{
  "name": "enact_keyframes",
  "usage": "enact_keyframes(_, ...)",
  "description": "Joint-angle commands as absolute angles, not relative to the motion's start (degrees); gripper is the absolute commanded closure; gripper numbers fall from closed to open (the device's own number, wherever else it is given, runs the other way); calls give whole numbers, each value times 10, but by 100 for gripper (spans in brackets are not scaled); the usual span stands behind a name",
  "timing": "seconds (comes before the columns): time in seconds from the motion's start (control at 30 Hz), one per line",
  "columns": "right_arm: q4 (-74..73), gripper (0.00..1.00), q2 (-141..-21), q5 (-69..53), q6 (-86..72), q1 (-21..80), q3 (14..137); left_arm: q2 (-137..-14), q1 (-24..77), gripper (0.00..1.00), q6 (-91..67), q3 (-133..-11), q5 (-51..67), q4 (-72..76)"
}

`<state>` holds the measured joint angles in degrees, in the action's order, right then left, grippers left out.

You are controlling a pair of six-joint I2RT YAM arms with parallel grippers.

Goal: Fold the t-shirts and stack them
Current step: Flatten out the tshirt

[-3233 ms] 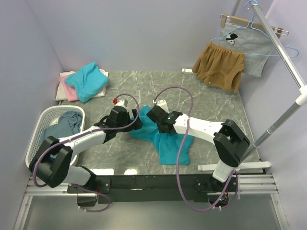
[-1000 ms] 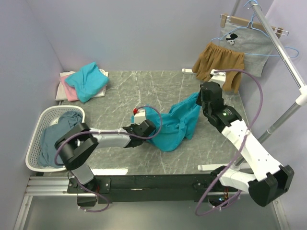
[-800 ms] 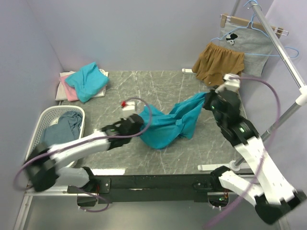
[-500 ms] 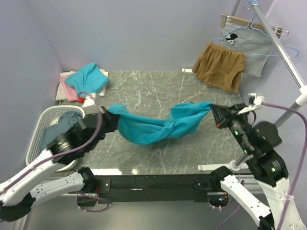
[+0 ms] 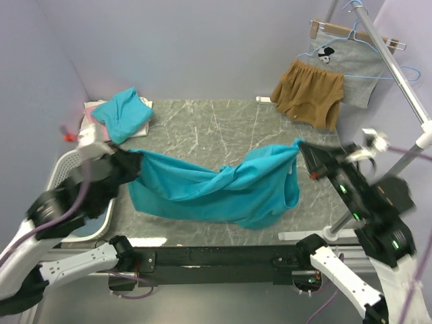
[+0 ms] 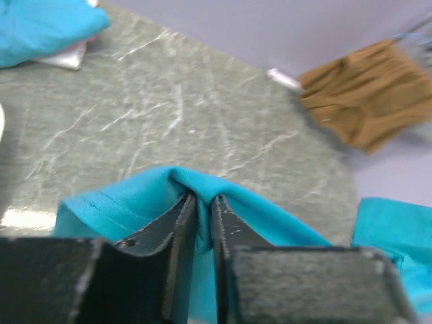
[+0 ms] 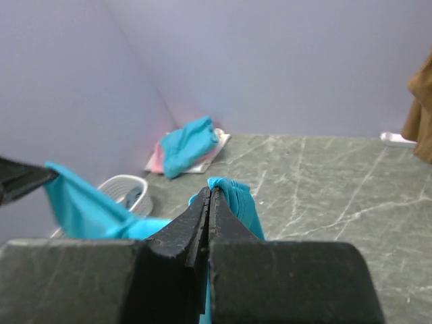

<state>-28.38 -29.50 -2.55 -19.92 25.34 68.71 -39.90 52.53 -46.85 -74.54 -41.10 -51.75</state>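
Wrist views show left gripper (image 6: 204,200) and right gripper (image 7: 209,193) pinching the tee (image 5: 216,196); overhead, raised arms stretch it above the table (image 5: 223,128).

Surface: grey-green marbled table (image 5: 223,128), pale veins.
Far left corner: stack of t-shirts (image 5: 121,115), teal over pink and white.
Left edge: white slatted laundry basket (image 5: 61,174).
Far edge, right of centre: small white object (image 5: 263,99).

Overhead; wrists apart (sharing teal t-shirt (image 5: 216,192)).
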Motion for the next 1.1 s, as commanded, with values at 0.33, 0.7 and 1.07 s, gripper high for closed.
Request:
enact_keyframes(0.33,-197,100,-781,236,-252,231,690,-841,292,97,-450,-603,-229,-245)
enact_keyframes(0.7,-202,43,-936,288,-244,180,773,-1054,207,11,-383,-797,-226,-229)
enact_keyframes(1.07,-212,36,-890,143,-248,175,717,-852,235,8,-432,-581,-127,-236)
